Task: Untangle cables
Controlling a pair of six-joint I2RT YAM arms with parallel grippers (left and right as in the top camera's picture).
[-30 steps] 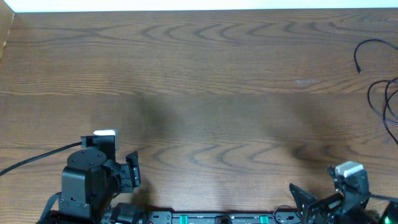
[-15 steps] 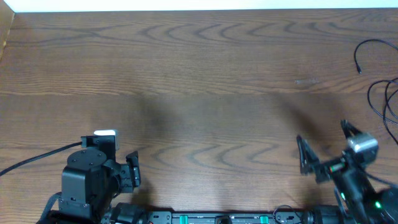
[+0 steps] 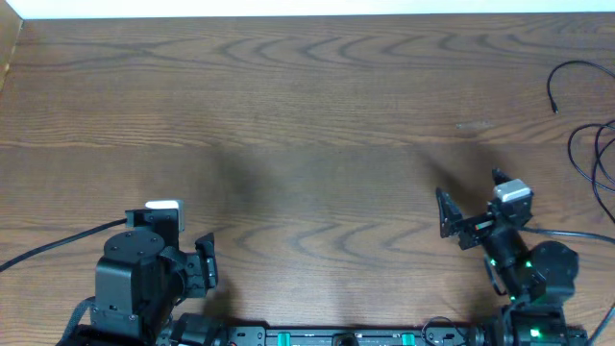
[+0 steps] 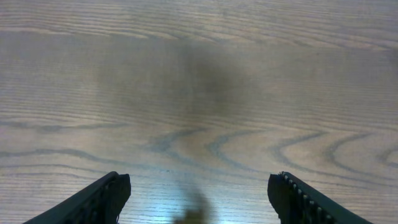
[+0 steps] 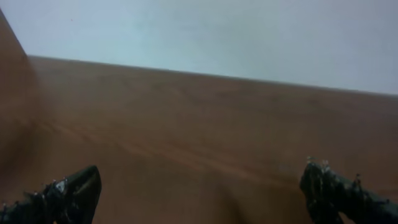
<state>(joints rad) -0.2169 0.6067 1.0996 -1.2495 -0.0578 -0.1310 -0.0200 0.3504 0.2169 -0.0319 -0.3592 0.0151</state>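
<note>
The cables point(image 3: 571, 149) lie loose at the table's point(image 3: 317, 115) far right edge, partly out of frame. I judge them light, limp and slippery, best pinched mid-strand, away from the plug point(image 3: 554, 108). My right claw point(image 3: 471, 200) is spread wide and empty, well short of them. My left claw point(image 4: 199, 199) is parted and empty too.

Left arm point(image 3: 135, 279): lower left of the overhead frame, folded high. Left gripper point(image 4: 199, 202): jaws parted, nothing between them. Right arm point(image 3: 533, 274): lower right. Right gripper point(image 3: 473, 202): aimed toward upper left, jaws spread wide, empty.
</note>
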